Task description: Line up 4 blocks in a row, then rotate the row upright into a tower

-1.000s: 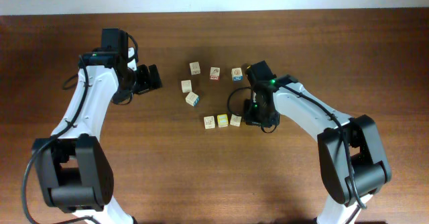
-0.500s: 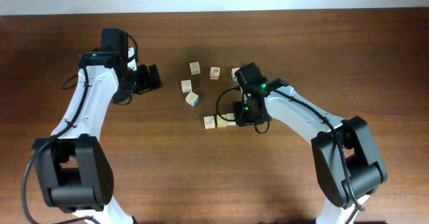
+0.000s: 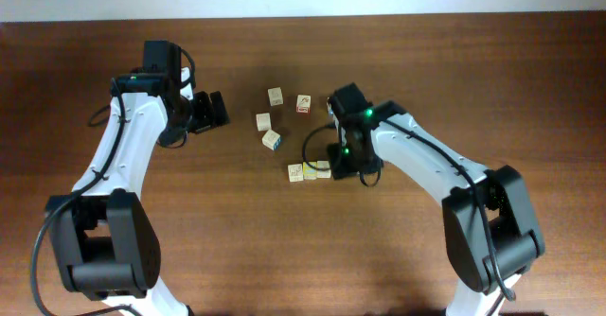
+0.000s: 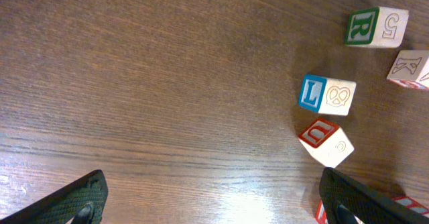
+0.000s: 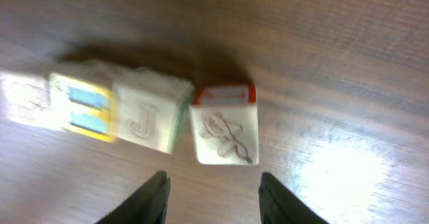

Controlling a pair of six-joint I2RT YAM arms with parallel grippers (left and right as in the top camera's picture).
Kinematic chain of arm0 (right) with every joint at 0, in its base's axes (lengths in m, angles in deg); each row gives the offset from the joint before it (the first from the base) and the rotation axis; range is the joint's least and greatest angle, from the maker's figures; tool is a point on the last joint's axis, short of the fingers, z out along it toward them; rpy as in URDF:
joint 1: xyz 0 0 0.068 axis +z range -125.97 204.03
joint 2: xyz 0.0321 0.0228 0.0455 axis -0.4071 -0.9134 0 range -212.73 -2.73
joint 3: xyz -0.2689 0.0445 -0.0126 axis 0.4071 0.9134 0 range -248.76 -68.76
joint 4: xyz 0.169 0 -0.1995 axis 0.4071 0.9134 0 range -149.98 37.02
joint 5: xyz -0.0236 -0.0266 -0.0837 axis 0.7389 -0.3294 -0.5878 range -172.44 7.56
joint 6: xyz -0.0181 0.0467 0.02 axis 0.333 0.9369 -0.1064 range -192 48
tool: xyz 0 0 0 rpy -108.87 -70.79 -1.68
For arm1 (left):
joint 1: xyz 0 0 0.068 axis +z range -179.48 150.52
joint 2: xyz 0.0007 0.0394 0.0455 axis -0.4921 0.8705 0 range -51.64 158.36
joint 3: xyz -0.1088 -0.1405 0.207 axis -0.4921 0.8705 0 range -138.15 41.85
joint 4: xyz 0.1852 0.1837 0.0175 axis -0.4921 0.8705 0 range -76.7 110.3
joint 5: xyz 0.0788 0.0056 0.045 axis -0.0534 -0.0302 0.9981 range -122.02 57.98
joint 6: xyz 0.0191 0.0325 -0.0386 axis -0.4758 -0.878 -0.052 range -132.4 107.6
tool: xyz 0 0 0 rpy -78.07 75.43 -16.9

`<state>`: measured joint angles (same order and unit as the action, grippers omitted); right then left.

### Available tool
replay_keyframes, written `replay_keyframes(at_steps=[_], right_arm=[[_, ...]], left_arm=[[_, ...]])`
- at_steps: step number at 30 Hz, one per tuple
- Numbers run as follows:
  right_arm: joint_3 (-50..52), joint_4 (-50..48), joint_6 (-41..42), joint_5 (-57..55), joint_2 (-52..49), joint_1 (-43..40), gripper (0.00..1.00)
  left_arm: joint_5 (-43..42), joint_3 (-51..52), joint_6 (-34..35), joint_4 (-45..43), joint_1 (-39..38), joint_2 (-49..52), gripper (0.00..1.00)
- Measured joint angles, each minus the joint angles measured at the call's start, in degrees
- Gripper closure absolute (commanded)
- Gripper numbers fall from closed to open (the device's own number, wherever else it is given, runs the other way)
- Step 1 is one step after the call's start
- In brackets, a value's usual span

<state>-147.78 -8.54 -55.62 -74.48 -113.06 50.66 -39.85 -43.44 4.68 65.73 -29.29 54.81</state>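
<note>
Right hand (image 5: 213,184) leftward, over blurred blocks (image 5: 144,117)

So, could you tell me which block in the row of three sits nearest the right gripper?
The red-edged block with a line drawing, at the row's end: it lies straight ahead of the right gripper, the J block and yellow-framed block farther aside.

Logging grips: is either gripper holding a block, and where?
Nothing is held: right gripper open, clear of the red-edged block; left gripper open, empty.
</note>
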Motion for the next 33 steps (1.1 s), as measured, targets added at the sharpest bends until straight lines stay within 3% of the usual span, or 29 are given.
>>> replay_keyframes(at_steps=[2, 5, 8, 16, 27, 30, 33], right_arm=[[-6.14, 4.28, 1.03, 0.09, 0.07, -0.02, 0.6], [-7.17, 6.62, 4.13, -2.34, 0.11, -2.56, 0.65], [-3.82, 3.15, 4.61, -5.25, 0.09, -6.14, 0.66], [6.8, -9.31, 4.52, -2.47, -0.55, -5.33, 0.67], [7.04, -12.17, 3.93, 2.56, -0.55, -2.84, 0.67], [7.04, -12.31, 2.05, 2.75, -0.55, -1.03, 0.62], [4.85, -5.95, 1.4, 1.92, -0.74, -1.03, 0.57]], left_arm=[[0.0, 0.0, 0.0, 0.09, 0.0, -0.02, 0.01], [-0.02, 0.0, 0.0, 0.07, 0.0, -0.02, 0.01], [0.0, 0.0, 0.0, 0.02, 0.0, -0.02, 0.01], [0.0, 0.0, 0.0, 0.07, 0.0, -0.02, 0.01], [0.0, 0.0, 0.0, 0.04, 0.0, 0.0, 0.01], [0.0, 0.0, 0.0, 0.07, 0.0, 0.0, 0.01], [0.0, 0.0, 0.0, 0.09, 0.0, -0.02, 0.01]])
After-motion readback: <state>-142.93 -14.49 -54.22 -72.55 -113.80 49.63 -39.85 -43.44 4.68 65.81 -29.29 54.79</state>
